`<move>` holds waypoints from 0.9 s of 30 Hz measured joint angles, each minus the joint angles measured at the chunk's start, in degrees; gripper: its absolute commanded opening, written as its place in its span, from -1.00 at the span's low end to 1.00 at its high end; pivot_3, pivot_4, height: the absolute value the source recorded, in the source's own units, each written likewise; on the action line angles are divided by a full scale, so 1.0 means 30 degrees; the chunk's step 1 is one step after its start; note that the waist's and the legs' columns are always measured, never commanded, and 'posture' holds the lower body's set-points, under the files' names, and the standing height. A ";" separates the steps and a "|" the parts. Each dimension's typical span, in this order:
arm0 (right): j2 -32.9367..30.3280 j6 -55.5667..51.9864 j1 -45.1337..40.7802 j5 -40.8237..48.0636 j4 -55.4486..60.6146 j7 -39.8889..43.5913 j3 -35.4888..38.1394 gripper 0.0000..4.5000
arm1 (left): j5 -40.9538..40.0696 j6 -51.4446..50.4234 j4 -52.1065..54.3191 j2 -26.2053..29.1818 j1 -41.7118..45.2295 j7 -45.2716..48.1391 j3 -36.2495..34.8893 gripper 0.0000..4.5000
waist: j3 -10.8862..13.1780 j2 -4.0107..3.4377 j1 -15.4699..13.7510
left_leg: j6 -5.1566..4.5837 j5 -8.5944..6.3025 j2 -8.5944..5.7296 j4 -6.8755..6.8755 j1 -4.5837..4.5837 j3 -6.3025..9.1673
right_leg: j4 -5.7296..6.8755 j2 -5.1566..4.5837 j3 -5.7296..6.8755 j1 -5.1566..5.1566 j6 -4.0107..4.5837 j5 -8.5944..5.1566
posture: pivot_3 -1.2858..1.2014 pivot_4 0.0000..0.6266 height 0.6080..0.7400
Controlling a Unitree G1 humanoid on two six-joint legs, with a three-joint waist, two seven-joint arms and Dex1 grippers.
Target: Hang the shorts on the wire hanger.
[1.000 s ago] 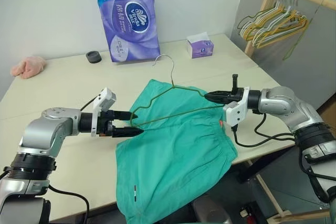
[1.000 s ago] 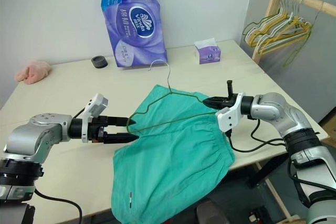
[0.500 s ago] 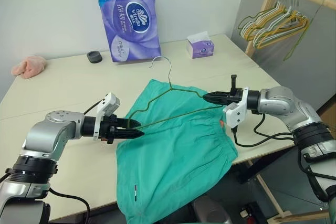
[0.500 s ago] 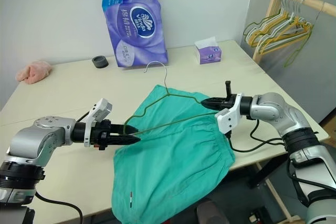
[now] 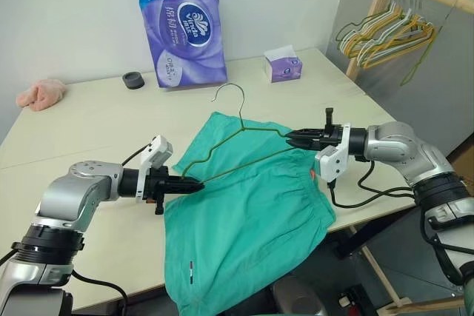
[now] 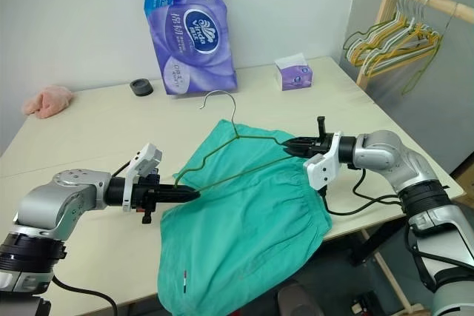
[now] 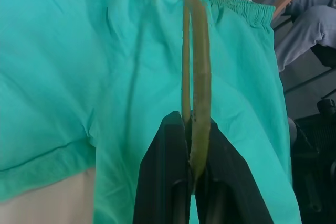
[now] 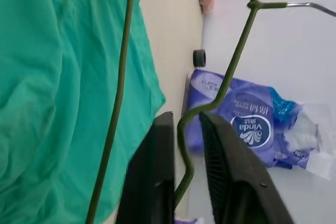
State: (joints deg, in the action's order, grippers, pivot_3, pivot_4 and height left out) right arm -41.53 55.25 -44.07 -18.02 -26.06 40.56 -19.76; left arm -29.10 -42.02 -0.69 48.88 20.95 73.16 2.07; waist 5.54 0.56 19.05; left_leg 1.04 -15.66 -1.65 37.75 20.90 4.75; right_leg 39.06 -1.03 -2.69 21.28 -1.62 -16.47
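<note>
I have the wire hanger [image 5: 237, 142] held up over the middle of the frame, just above the shorts [image 5: 244, 205], which lie spread on the tabletop [image 5: 96, 120] with one leg spilling over the near edge at the bottom. My left pincer [image 5: 194, 183], at centre left, is pressed together on the hanger's left corner; in the left wrist view the two wire runs sit pinched between the black fingers [image 7: 165, 182]. My right pincer [image 5: 291, 136], at centre right, sits at the hanger's right shoulder, and in the right wrist view its fingers [image 8: 157, 177] stand a little apart with the bent wire passing between them, so I judge that grip is loose or letting go rather than clamped. The hook points toward the purple tissue pack [image 5: 181, 24] in the upper middle. I read this as the handover of the hanger to the left side, with the shorts not yet on it. Next I would want the right pincer free to take hold of the waistband and feed the fabric over the lower bar while the left keeps the hanger steady.
</note>
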 measured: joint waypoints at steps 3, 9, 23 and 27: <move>-0.0235 -0.0700 0.0456 0.1297 0.0544 0.1092 -0.0035 0.25 | 0.0000 0.0026 0.0069 -0.0196 0.0001 -0.0431 -0.0079 -1.00 | -0.0001 0.0001 -0.0027 | 0.0000 0.0000 0.0000 0.0004 0.0001 0.0003 | -0.0002 -0.0003 0.0002 -0.0005 -0.0001 0.0000 | -0.24 -0.81 1.00; -0.0494 -0.8485 0.1429 0.5456 0.2224 0.4049 0.0874 0.98 | 0.0173 0.1151 0.1669 -0.0389 -0.0371 -0.0927 -0.0110 -1.00 | -0.0002 0.0001 -0.0059 | 0.0000 -0.0001 0.0000 0.0013 0.0003 0.0005 | -0.0002 -0.0008 0.0002 -0.0010 0.0000 0.0001 | -0.24 -0.82 1.00; -0.2876 -2.2916 0.1718 0.8158 0.8902 1.1722 -0.0353 0.98 | 0.2779 0.4697 0.3245 0.0766 -0.1034 -0.0452 0.1169 -1.00 | -0.0006 -0.0006 -0.0263 | 0.0002 -0.0007 0.0003 0.0013 0.0009 -0.0006 | -0.0013 -0.0012 0.0003 0.0008 -0.0007 -0.0003 | -0.24 -0.84 1.00; -0.2038 -2.4033 0.1162 0.7135 0.8711 1.1867 -0.1142 0.91 | 0.3157 0.5072 0.3282 0.0776 -0.1029 -0.0502 0.1249 -1.00 | -0.0006 -0.0005 -0.0269 | 0.0005 -0.0008 0.0003 0.0011 0.0010 -0.0003 | -0.0013 -0.0012 0.0006 0.0012 -0.0007 -0.0003 | -0.23 -0.85 1.00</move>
State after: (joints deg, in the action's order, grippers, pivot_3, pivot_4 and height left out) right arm -47.64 -16.85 -40.58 3.39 0.08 76.16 -23.19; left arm -19.63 -26.80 9.15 51.21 17.87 71.66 5.81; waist 5.52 0.55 18.24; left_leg 1.06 -15.69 -1.64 37.78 20.93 4.75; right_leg 39.03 -1.07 -2.67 21.32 -1.64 -16.48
